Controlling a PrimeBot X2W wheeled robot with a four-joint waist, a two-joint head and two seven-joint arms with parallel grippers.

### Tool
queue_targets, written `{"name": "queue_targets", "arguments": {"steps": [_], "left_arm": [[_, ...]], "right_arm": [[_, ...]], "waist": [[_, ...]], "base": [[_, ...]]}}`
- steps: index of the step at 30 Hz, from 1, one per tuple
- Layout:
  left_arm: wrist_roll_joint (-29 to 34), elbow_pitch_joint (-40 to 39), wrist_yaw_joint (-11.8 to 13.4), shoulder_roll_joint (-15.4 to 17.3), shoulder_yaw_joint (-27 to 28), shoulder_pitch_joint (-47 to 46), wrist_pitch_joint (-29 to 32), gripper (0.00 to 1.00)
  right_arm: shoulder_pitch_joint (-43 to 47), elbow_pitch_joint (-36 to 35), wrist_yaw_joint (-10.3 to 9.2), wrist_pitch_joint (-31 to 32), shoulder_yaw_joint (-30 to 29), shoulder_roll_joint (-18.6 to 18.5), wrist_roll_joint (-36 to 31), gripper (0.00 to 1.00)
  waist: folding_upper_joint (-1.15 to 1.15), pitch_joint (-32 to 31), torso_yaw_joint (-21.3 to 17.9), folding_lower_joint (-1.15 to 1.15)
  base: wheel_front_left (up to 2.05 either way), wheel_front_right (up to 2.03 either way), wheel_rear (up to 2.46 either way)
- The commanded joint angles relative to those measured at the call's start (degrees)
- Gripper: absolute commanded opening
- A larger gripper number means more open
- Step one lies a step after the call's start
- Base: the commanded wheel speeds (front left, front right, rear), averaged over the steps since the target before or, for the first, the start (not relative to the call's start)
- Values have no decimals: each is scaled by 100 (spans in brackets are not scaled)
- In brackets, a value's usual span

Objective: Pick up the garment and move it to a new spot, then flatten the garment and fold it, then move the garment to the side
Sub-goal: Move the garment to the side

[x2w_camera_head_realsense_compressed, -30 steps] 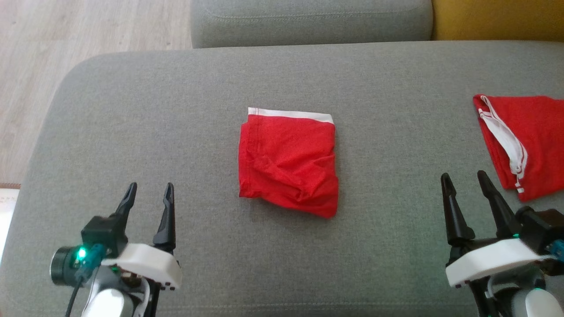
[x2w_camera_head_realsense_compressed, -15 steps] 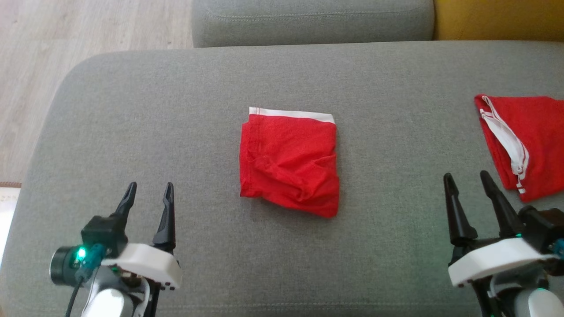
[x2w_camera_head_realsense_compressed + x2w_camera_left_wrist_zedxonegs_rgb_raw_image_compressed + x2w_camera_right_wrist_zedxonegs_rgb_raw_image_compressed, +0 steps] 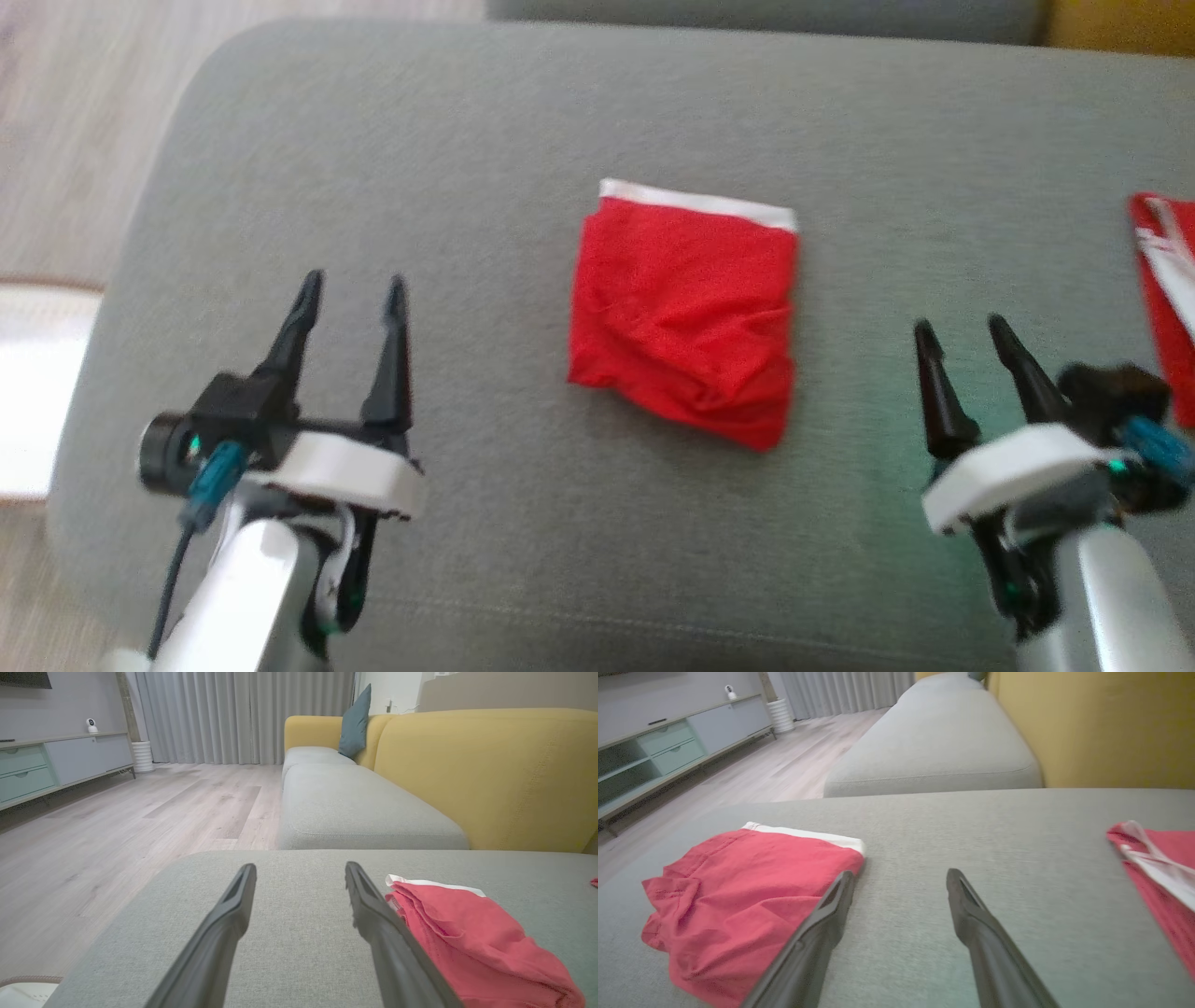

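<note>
Both the left gripper (image 3: 355,278) and the right gripper (image 3: 962,325) hover with fingers spread and hold nothing. They sit on either side of the garment (image 3: 686,317), clear of it. It lies folded into a rough square near the middle of the grey cushion (image 3: 467,140), white waistband toward the back edge, front edge rumpled. If moving it aside comes next, a pinch that catches only the top layer would likely peel the fold open, and a one-sided drag could bunch it. Carried toward the cushion's right edge, it could land on the second red garment (image 3: 1167,308) lying there.
</note>
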Motion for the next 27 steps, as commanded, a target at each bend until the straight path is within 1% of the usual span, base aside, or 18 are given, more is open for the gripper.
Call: {"name": "queue_targets", "arguments": {"steps": [1,5,10,13,14,15,16,17,23,27], "left_arm": [[54,-99,-41,33,158,-325,-84,100],[93,26,-79,-105,93,-552,-223,100],[145,133,-123,-213,55,-681,-339,100],[189,160,-130,-234,64,-692,-374,100],[186,177,-142,-232,84,-694,-382,100],[191,171,-147,-260,115,-692,-394,100],[194,169,-148,-274,128,-687,-397,100],[201,167,-149,-283,142,-680,-400,100],[268,116,-160,-321,216,-670,-406,100],[312,55,-193,-342,292,-621,-407,100]], "right_arm": [[-321,-24,22,-4,224,-40,-15,100],[-751,646,22,11,465,-40,99,100],[-1124,1431,22,85,699,-42,221,100],[-1204,1766,22,288,792,-40,302,100],[-1211,1844,22,380,817,-39,341,98],[-1221,1939,22,539,829,-37,405,40],[-1221,1952,22,590,834,-37,441,6],[-1215,1953,22,646,845,-36,475,0],[-1177,1755,22,615,849,-51,572,0],[-1073,1548,22,656,903,-116,617,0]], "waist": [[0,284,320,-1],[0,453,555,-1],[0,539,754,-1],[0,544,806,-1],[0,545,814,-1],[0,545,820,-1],[0,542,819,-1],[0,541,815,-1],[0,531,762,-1],[0,521,600,-1]], "base": [[0,0,0],[0,0,0],[0,0,0],[0,0,0],[0,0,0],[0,0,0],[0,0,0],[0,0,0],[0,0,0],[0,0,0]]}}
